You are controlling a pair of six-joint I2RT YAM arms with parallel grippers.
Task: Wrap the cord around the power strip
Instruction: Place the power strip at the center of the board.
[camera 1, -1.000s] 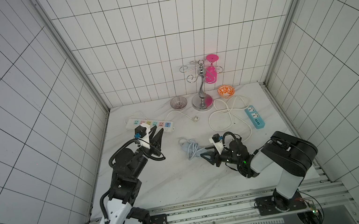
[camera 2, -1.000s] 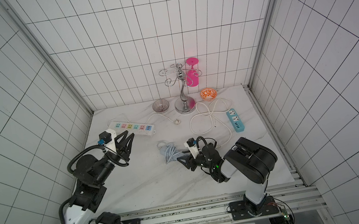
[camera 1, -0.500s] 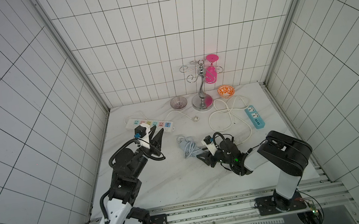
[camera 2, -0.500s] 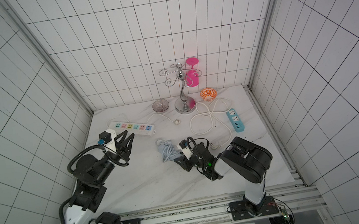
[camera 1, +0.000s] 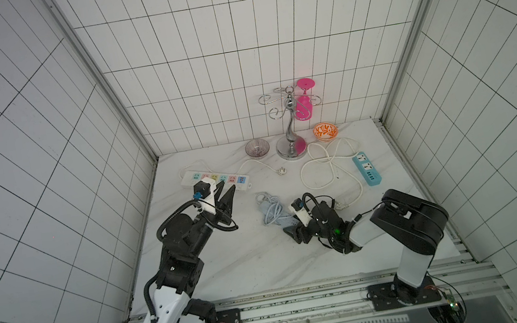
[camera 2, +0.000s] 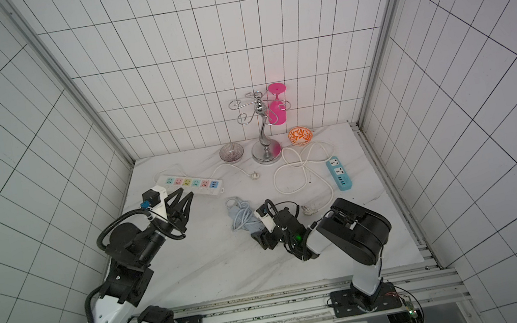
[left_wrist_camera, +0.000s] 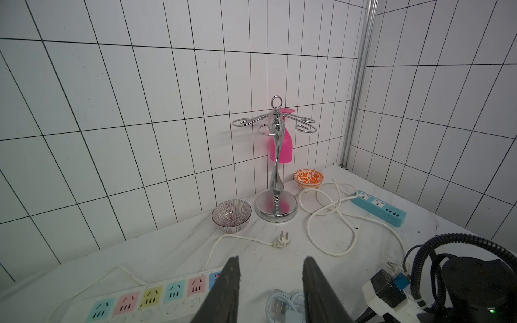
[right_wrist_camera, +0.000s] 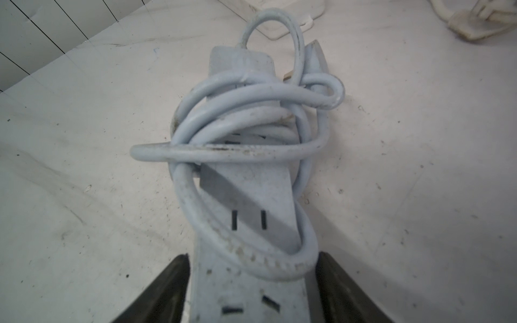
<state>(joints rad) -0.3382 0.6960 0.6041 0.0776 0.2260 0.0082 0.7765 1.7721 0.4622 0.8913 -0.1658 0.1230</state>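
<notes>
Change to right gripper (right_wrist_camera: 251,256): brought round from beside the power strip (right_wrist_camera: 246,195) to its near end; opened wider, now straddling bar just short of wound cord (right_wrist_camera: 237,151).

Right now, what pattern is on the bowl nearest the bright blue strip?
The bowl is white with orange leafy swirls, clearest in the left wrist view.

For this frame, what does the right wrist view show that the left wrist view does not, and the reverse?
Only right wrist: how the cord loops loosely around the power strip, and the right gripper with a finger on each side of the strip's near end; grip unclear.
Only left wrist: the chrome stand, pink glass, striped bowl, orange bowl, bright blue strip, and the open, empty left gripper.
Both: the marble table and the cord bundle, barely in the left wrist picture.
</notes>
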